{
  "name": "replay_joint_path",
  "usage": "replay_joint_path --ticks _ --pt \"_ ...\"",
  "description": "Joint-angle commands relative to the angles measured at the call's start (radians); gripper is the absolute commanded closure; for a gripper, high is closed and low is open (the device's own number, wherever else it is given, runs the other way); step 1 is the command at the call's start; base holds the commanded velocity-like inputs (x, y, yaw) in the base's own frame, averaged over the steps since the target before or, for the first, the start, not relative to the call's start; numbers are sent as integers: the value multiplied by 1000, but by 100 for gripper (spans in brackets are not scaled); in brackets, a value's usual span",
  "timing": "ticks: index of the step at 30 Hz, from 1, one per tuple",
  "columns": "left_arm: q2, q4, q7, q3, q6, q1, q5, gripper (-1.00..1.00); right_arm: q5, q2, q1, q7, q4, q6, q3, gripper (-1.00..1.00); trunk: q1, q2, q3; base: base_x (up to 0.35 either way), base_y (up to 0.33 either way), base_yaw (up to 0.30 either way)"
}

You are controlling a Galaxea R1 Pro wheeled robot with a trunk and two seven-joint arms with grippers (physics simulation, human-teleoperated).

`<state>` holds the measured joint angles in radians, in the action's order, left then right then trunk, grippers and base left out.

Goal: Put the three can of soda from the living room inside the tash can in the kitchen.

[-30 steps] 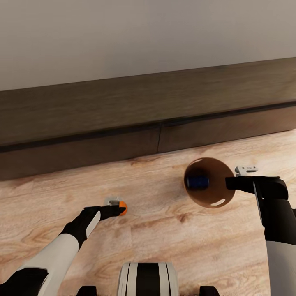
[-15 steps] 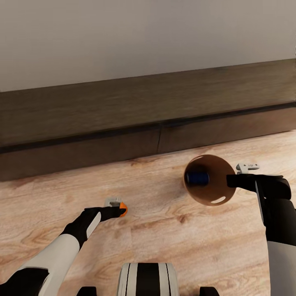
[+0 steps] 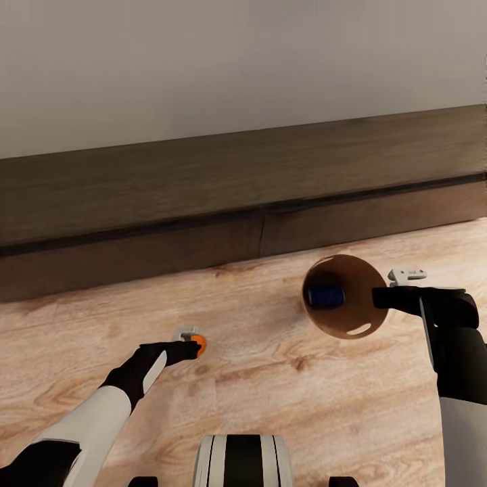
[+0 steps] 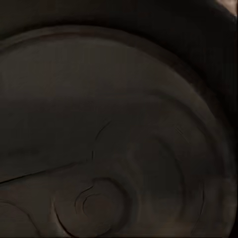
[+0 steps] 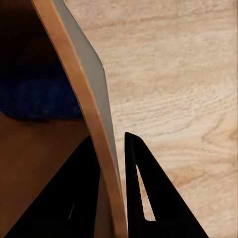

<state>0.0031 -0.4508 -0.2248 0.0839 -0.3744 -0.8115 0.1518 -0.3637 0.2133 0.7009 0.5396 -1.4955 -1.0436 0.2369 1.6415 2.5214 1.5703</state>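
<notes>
Orange soda can (image 3: 198,343) clamped in the left gripper (image 3: 193,345), low over the wood floor (image 3: 270,406) — trash can (image 3: 365,325) well off to that gripper's right, mouth up. Blue can (image 3: 325,295) already lying on its side inside. Right gripper (image 5: 113,163) pinched on the bin's rim, one finger either side. No readable writing anywhere.
</notes>
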Motion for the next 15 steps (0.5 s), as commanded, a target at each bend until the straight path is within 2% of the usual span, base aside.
replay_joint_path --ticks 1,10,15 --pt "0 0 -1 0 0 0 0 100 17 0 0 3 0 -4 -1 100 0 0 -2 0 0 0" --pt "-3 1 0 5 1 0 -3 100 17 -1 0 3 0 -4 -1 100 -4 -2 -51 0 0 0" --pt "-4 1 -1 5 0 0 -3 100 17 -2 0 3 1 -4 -17 100 -6 -3 -78 0 0 0"
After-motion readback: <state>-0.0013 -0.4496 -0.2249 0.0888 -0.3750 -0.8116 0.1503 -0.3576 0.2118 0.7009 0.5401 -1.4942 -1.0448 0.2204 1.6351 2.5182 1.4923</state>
